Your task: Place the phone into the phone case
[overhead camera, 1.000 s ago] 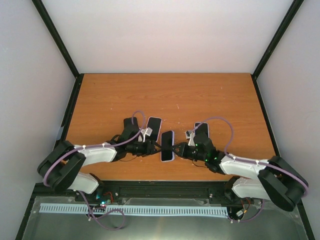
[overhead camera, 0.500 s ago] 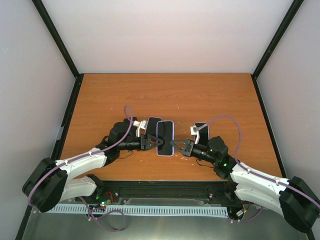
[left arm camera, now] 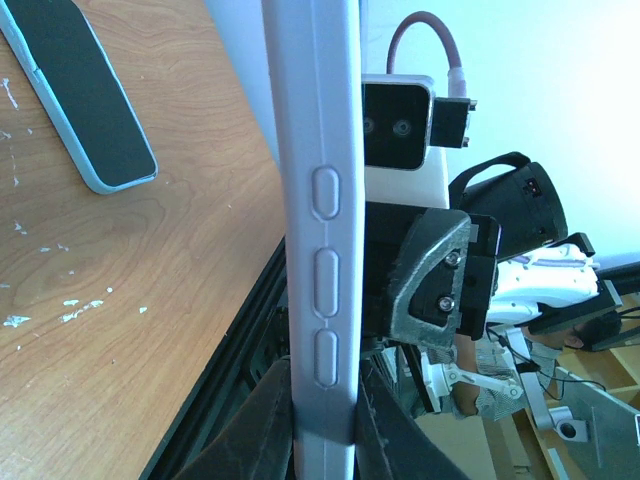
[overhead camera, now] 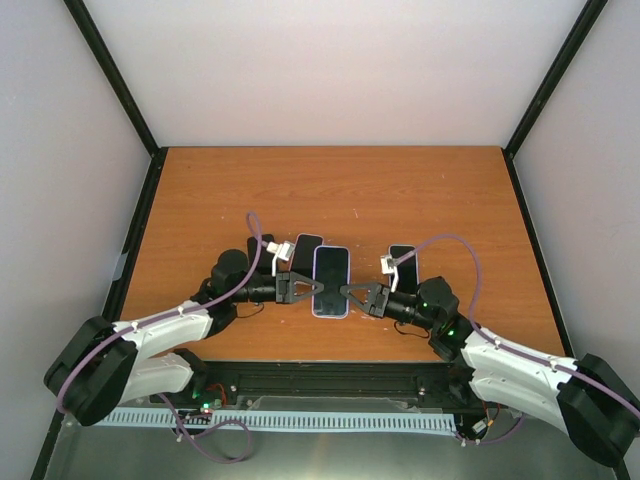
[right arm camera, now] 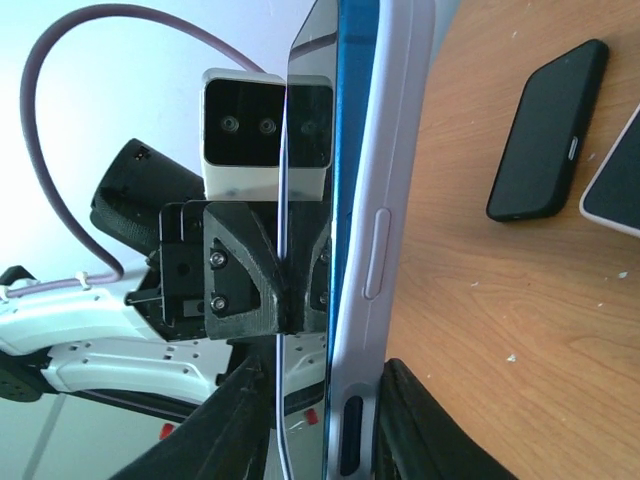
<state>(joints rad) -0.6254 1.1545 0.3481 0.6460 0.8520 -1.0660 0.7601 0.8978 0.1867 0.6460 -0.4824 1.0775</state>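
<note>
Lilac phone case (overhead camera: 331, 281); three side buttons (left arm camera: 327, 282)

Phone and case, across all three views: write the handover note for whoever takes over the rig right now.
Left gripper: shut on the phone case, on its button edge.
Right gripper: jaws straddle the opposite edge; whether they grip is unclear.
Phone: screen up in the case, between both grippers, near the table front.
Done: phone laid into the case.
To do: a blue strip of the phone's side shows above the case rim, so it may not be fully seated; press in, release.
Black phone and blue-cased phone lie aside; ignore them.
</note>
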